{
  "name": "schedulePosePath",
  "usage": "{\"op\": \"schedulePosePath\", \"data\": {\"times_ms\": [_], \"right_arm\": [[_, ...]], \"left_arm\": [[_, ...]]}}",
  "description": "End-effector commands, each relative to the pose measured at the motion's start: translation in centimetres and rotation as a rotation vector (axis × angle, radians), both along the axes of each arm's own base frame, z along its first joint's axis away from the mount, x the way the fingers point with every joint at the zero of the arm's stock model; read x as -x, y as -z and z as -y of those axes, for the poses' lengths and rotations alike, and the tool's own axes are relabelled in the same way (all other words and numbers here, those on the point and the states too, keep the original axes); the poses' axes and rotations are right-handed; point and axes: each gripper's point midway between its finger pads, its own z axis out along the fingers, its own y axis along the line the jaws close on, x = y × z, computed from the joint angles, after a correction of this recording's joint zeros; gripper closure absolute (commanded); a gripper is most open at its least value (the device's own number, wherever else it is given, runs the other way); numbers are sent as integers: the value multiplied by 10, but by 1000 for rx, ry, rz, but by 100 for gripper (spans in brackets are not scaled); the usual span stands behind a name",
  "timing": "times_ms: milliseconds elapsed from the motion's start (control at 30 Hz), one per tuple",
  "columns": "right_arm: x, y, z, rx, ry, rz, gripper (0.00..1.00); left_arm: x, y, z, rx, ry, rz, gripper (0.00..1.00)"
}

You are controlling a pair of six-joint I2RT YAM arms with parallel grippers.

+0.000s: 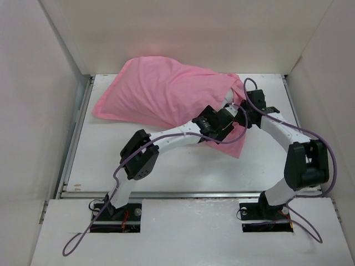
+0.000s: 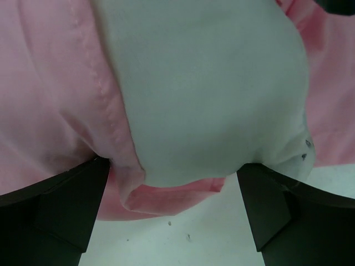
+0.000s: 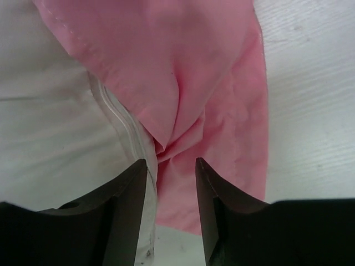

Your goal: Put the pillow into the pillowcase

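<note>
Right jaws astride pillowcase [image 3: 194, 66] fold — pillow [image 3: 50, 138] mostly inside, end protruding.

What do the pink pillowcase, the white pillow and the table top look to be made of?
Pillowcase: thin woven cloth, soft pink with a faint sheen. It falls into sharp creases and has a stitched hem; possibly satin.
Pillow: matte white fabric shell, puffy, so likely a soft filling; a piped seam shows.
Table: hard matte white board with fine grain lines, perhaps painted wood.

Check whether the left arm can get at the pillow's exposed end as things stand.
Probably yes: the open left end effector straddles the white end of the pillow, which sticks out of the pillowcase; nothing lies between.
</note>
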Motion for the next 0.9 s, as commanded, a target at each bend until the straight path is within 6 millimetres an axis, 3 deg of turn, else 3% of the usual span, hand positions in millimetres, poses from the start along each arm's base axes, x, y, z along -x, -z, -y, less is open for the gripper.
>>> {"op": "schedulePosePath", "data": {"times_ms": [0,67,133,167,233,333,500,567,600,633,667,700,767,800,833,867], "right_arm": [[-26,1,-12,-23,-59,72,53],[-32,4,-16,-35,-69,79,51],[-34,16,-16,-32,-69,55,50],[-35,21,-11,-8,-50,47,50],[-42,28,-11,-7,-35,39,50],[-54,37,-8,6,-8,38,50],[-73,35,-21,-45,-45,100,50],[-76,30,-30,-84,-78,123,61],[-75,32,-32,-93,-86,124,72],[-74,27,-36,-104,-109,133,100],[-72,24,-37,-111,-115,130,100],[-68,13,-38,-106,-145,146,100],[-46,8,-42,-123,-193,109,100],[-36,-15,-43,-130,-218,146,100],[-14,-11,-46,-156,-242,94,100],[-6,-27,-51,-174,-278,119,100]], "left_arm": [[-27,-27,-14,-16,-138,130,0],[-32,-20,-15,-26,-146,125,0],[-35,-20,-13,-25,-160,130,8],[-36,-16,-10,-26,-154,122,24],[-36,-19,-6,-1,-157,117,46],[-40,-25,-4,28,-163,113,65],[-49,-30,-8,44,-182,123,76],[-50,-34,-6,53,-182,129,76],[-55,-36,-7,66,-192,136,76],[-57,-38,-5,77,-193,142,76],[-58,-42,0,102,-184,145,76],[-63,-54,7,143,-185,169,76],[-67,-58,21,189,-164,171,76],[-76,-70,25,228,-169,188,76],[-82,-74,38,273,-158,203,74],[-88,-70,39,287,-156,200,73]]}}
